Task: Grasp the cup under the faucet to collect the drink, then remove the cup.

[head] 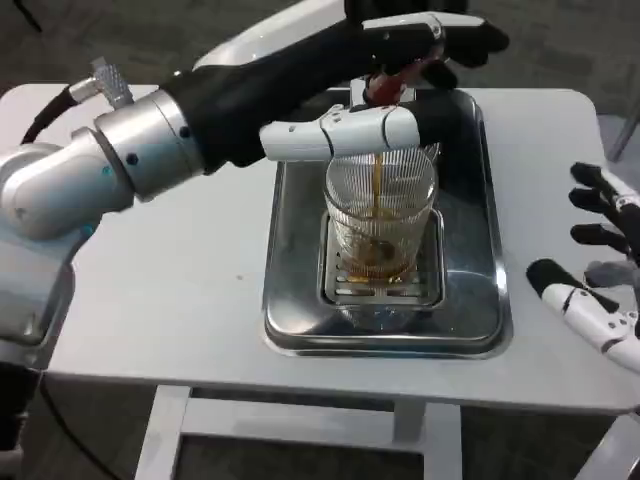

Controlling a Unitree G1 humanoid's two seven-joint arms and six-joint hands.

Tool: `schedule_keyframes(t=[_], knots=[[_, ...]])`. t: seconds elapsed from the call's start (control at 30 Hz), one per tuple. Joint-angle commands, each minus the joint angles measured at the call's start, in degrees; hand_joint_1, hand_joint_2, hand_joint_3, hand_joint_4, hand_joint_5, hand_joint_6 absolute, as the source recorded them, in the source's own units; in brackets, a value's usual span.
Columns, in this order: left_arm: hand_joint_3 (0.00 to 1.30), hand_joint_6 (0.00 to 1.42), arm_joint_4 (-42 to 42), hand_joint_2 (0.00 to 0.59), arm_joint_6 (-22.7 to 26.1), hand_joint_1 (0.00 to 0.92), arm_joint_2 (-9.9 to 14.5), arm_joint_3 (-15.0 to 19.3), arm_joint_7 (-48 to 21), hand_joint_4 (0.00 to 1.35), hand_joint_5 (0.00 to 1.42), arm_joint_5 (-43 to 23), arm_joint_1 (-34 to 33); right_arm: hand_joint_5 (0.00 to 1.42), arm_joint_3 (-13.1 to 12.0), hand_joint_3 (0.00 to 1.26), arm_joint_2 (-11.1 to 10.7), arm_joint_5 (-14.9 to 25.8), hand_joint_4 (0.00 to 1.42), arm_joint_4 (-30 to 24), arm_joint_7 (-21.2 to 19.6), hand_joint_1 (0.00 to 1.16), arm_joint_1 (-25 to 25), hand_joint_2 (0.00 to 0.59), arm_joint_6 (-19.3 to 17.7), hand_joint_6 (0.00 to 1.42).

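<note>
A ribbed clear glass cup (380, 225) stands on the grate of the steel drip tray (480, 300). A thin brown stream (378, 180) falls into it, and brown drink covers its bottom. My left hand (400, 70) reaches across from the left, above the cup. It grips the reddish faucet handle (392, 82), with black fingers on top and the white thumb (340, 135) lying just over the cup's rim. At the table's right edge my right hand (600, 280) is open with its fingers spread, well apart from the cup.
The drip tray sits at the middle of the white table (170, 300). My left forearm (150, 150) crosses the table's back left. Bare tabletop lies on both sides of the tray.
</note>
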Motion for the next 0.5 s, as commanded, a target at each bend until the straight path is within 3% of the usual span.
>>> schedule_keyframes(t=[0.03,0.5], knots=[[0.18,0.24,1.19,0.123,0.91,0.000,1.28,-1.82,-1.82,0.15,0.24,2.43,2.72,0.16,-0.04,0.05,0.05,2.11,0.09,0.81,-1.60,0.55,-0.51,0.276,-1.08,0.22],[0.18,0.24,2.01,0.121,0.24,0.000,1.74,-1.54,-2.03,0.15,0.23,2.22,2.53,0.09,6.06,0.03,0.77,3.36,0.04,6.33,-6.13,0.62,-3.27,0.244,-5.43,0.21]])
